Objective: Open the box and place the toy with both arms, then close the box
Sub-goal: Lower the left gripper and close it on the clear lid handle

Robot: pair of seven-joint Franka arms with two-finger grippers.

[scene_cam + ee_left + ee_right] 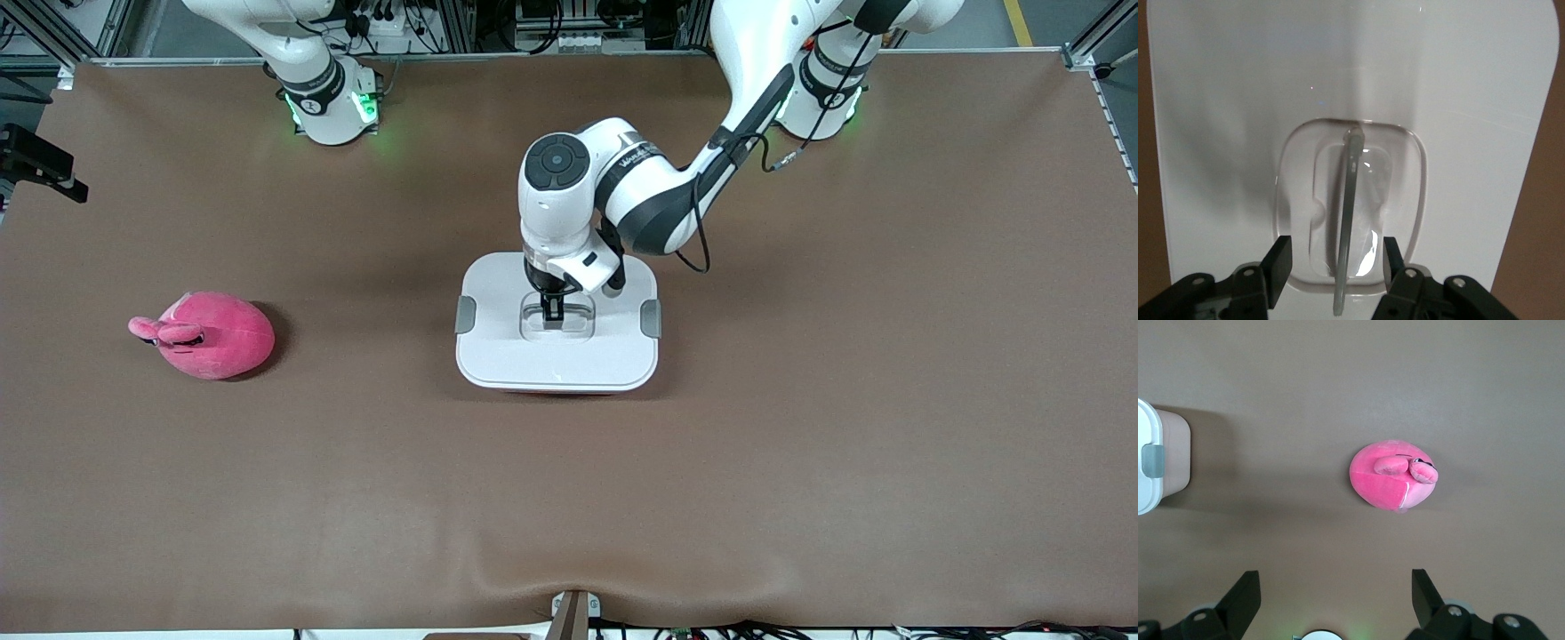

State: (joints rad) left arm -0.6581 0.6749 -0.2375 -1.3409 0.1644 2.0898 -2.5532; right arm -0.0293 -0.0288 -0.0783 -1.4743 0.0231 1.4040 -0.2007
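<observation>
Front view: the left arm (702, 169) reaches from its base down over the middle of the tabletop (800, 444), wrist bent so the left claw (553, 313) points straight down into the recessed handle (557, 322) of the lid (498, 347). The box (557, 322) sits mid-tabletop, a rounded rectangle with a smooth white lid and 2 grey clips (466, 315) at its short ends. The toy (209, 335), a soft hot-pink plush lump with floppy ears, lies on the brown mat well apart from the box, toward the right arm's end. Only the right arm's base (329, 98) and claw show here; that arm waits.

Left wrist view: the left claw (1335, 267) straddles the thin grey handle bar (1350, 213) inside the glossy translucent recess. Its 2 black fingers (1277, 270) stand partly apart, 1 on each side of the bar, with gaps showing, so nothing is gripped.

Right wrist view: the right claw (1335, 603) hangs wide over bare tabletop, the toy (1391, 475) below it. The box's pink wall (1173, 453) and 1 clip (1151, 460) show at the edge.
</observation>
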